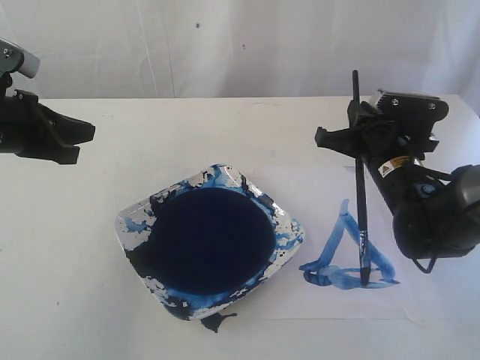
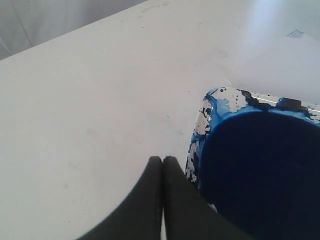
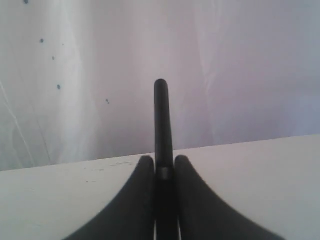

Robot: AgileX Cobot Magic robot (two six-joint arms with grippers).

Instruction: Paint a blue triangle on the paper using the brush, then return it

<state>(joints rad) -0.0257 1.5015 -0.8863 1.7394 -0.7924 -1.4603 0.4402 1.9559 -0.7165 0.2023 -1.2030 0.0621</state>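
Observation:
A streaky blue triangle (image 1: 343, 255) is painted on the white paper (image 1: 300, 296) at the right front of the table. My right gripper (image 1: 358, 139) is shut on the black-handled brush (image 1: 361, 202), holding it nearly upright with the bristle tip touching the triangle's bottom stroke. In the right wrist view the brush handle (image 3: 162, 120) rises between the two fingers of that gripper (image 3: 163, 161). My left gripper (image 1: 79, 139) hangs shut and empty above the table's far left. In the left wrist view its closed tips (image 2: 162, 160) sit beside the paint dish (image 2: 200, 125).
A square paint dish (image 1: 131, 225) with a dark navy pool and blue-splattered rim stands at the table's middle, left of the paper. A small paint blot (image 1: 216, 321) lies at its front edge. A white curtain (image 1: 240, 45) closes the back.

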